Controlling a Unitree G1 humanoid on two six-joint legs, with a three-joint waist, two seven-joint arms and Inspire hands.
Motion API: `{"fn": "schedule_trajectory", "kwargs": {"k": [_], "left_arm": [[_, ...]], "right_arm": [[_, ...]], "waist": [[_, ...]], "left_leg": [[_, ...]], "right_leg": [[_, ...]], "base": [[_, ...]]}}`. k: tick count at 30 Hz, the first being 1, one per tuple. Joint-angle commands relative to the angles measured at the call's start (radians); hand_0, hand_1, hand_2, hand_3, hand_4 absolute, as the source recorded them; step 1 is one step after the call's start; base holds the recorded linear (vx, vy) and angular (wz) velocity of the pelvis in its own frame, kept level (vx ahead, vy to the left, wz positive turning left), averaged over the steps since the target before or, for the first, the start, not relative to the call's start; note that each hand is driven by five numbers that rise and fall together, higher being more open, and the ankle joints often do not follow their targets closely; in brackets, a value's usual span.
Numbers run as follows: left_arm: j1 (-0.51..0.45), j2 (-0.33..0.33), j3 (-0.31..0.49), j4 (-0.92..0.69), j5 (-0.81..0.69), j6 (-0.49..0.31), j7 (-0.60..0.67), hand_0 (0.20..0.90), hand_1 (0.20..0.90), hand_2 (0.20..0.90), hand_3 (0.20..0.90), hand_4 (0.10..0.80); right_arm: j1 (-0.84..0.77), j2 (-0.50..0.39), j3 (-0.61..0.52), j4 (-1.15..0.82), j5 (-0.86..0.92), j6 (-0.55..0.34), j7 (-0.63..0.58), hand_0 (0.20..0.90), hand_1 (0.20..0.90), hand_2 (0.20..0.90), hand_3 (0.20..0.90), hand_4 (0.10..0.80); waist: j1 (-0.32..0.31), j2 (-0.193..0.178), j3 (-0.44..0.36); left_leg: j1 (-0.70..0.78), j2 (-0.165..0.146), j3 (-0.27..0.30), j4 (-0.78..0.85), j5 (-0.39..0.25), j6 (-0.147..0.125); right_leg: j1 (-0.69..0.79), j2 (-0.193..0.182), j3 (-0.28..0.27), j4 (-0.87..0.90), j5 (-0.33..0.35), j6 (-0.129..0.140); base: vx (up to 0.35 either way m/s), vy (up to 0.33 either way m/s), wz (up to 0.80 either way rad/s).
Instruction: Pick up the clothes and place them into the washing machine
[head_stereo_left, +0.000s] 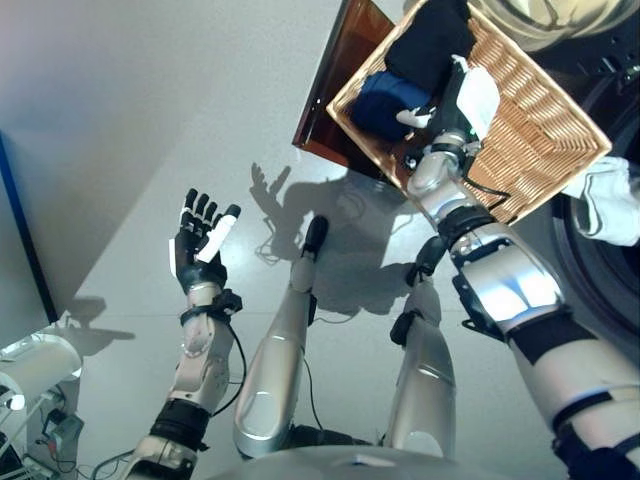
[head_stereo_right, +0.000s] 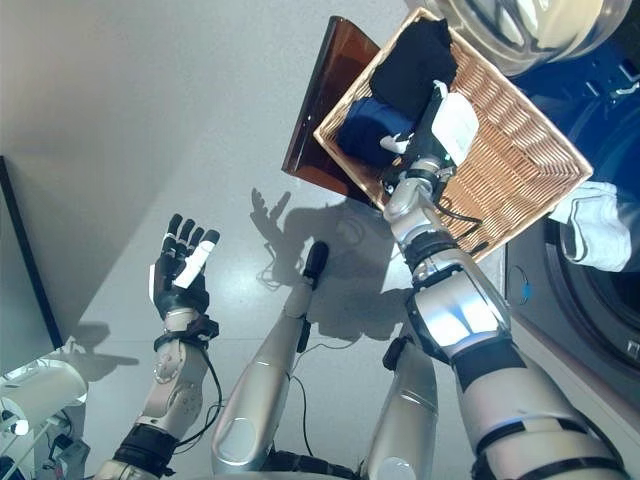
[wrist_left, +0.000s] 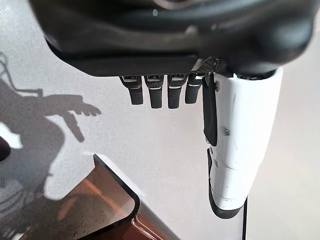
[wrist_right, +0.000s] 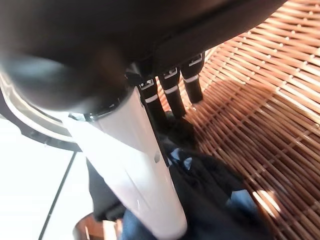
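Note:
A wicker basket (head_stereo_left: 555, 125) rests on a brown stand (head_stereo_left: 335, 90) and holds a black garment (head_stereo_left: 430, 40) and a blue garment (head_stereo_left: 385, 100). My right hand (head_stereo_left: 455, 100) reaches into the basket, open. In the right wrist view its straight fingers (wrist_right: 172, 95) touch the dark clothes (wrist_right: 210, 195) over the woven bottom (wrist_right: 260, 125). The washing machine (head_stereo_right: 580, 310) stands at the right, with a white cloth (head_stereo_left: 612, 200) hanging at its opening. My left hand (head_stereo_left: 200, 250) is raised over the grey floor, open and holding nothing (wrist_left: 170, 45).
The machine's round door (head_stereo_right: 520, 25) hangs open above the basket's far corner. A corner of the brown stand (wrist_left: 100, 205) shows in the left wrist view. White equipment (head_stereo_left: 30, 370) stands at the lower left. A dark strip (head_stereo_left: 20, 230) runs along the left wall.

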Motion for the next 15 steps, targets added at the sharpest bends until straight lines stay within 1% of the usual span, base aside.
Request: {"fn": "schedule_trajectory", "kwargs": {"k": [1, 15], "left_arm": [[0.038, 0.078, 0.009, -0.145, 0.002, -0.072, 0.007, 0.900, 0.900, 0.900, 0.900, 0.800], [0.040, 0.080, 0.001, -0.135, 0.005, -0.069, 0.005, 0.900, 0.900, 0.900, 0.900, 0.800]], "right_arm": [[-0.138, -0.034, 0.048, -0.038, 0.020, -0.072, -0.014, 0.200, 0.200, 0.200, 0.200, 0.300], [-0.116, -0.058, 0.045, -0.042, 0.015, -0.072, -0.018, 0.200, 0.200, 0.200, 0.200, 0.300]], "waist": [[0.021, 0.027, -0.014], [0.009, 0.029, -0.014]], "left_leg": [[0.000, -0.013, 0.024, -0.061, 0.010, -0.027], [0.005, -0.008, 0.038, -0.059, 0.006, -0.026]], "right_leg": [[0.022, -0.065, 0.062, 0.166, -0.207, 0.044], [0.012, -0.056, 0.076, 0.169, -0.209, 0.045]], "base": [[0.000, 0.000, 0.00], [0.000, 0.000, 0.00]]}}
